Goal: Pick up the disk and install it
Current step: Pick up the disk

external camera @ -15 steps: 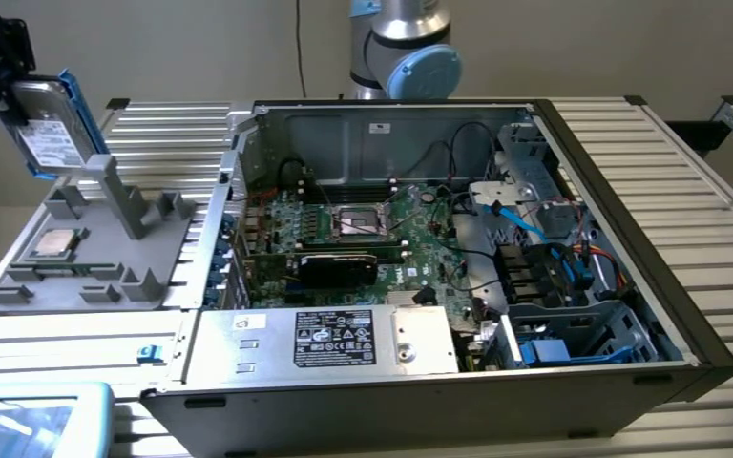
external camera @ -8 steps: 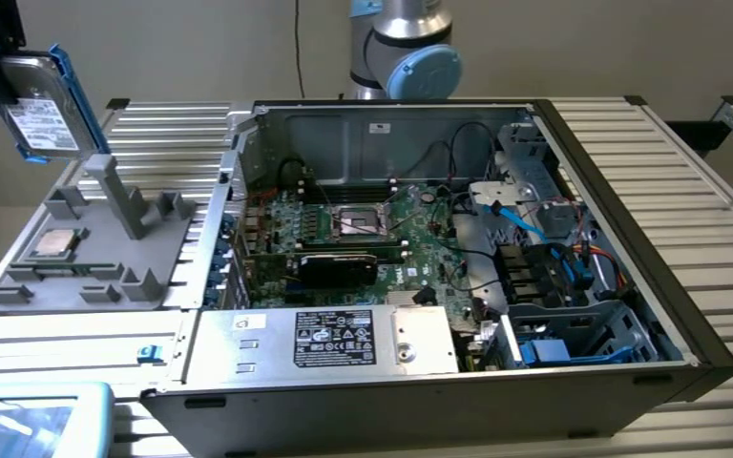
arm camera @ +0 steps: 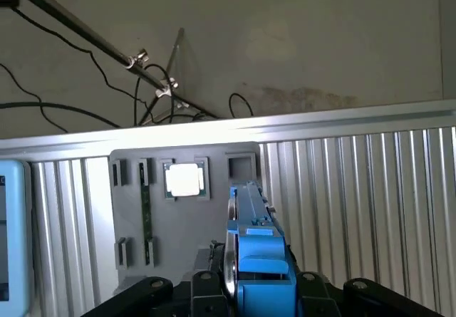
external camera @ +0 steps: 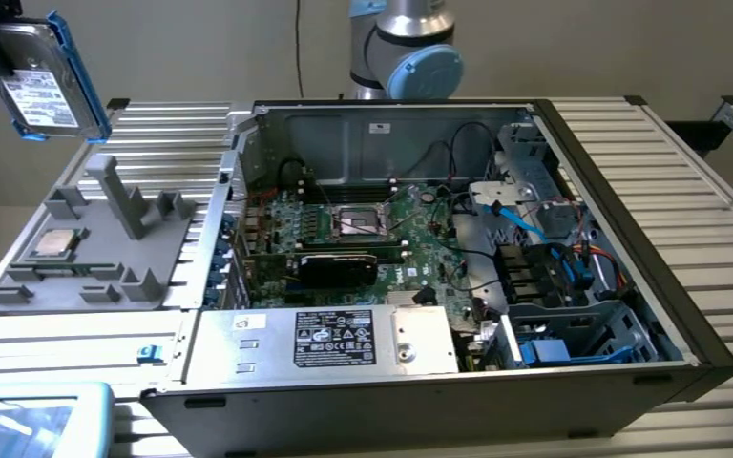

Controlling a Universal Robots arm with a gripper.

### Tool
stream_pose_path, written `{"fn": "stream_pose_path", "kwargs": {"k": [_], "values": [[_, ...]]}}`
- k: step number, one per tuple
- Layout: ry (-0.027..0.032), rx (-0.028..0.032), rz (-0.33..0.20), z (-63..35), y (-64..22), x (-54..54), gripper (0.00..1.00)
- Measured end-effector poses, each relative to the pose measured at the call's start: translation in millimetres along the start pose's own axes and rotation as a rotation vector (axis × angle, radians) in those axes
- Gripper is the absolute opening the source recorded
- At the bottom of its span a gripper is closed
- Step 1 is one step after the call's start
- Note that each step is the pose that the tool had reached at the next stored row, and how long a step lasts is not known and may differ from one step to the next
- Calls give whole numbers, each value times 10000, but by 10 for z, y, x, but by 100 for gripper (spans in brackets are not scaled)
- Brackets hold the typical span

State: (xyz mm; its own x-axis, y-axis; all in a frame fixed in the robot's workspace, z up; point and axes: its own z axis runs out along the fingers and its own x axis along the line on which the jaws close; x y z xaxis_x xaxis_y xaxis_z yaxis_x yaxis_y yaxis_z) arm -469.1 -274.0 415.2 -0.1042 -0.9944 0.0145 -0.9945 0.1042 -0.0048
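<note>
Pale blue-framed panel (external camera: 23, 420): nearest corner, the exterior view's left.
Near edge of the open computer case (external camera: 621, 382): silver box with black label (external camera: 341, 339).
Mid-depth, inside the case: motherboard (external camera: 366, 234), cables to the exterior view's right.
Left of the case in the exterior view, on the ribbed table (external camera: 672, 191): grey fixture tray (external camera: 99, 258), CPU chip (external camera: 54, 245) seated in it.
Far left, aloft, well above the tray: the disk (external camera: 46, 86), tilted, label toward the camera, touching nothing but the gripper (arm camera: 256, 292), which is clamped on one end of it.
Handling, judged: rigid, dense for its size, smooth-faced, sensitive to knocks; the blue carrier's edges offer the safest hold.
Farthest, behind the case: robot arm base (external camera: 405, 48).
</note>
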Motion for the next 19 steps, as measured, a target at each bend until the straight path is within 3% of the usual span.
{"fn": "stream_pose_path", "kwargs": {"k": [9,19], "values": [[-1,2,-1,-370,-303,-15,37],[-1,-4,1,-565,-750,23,37]]}}
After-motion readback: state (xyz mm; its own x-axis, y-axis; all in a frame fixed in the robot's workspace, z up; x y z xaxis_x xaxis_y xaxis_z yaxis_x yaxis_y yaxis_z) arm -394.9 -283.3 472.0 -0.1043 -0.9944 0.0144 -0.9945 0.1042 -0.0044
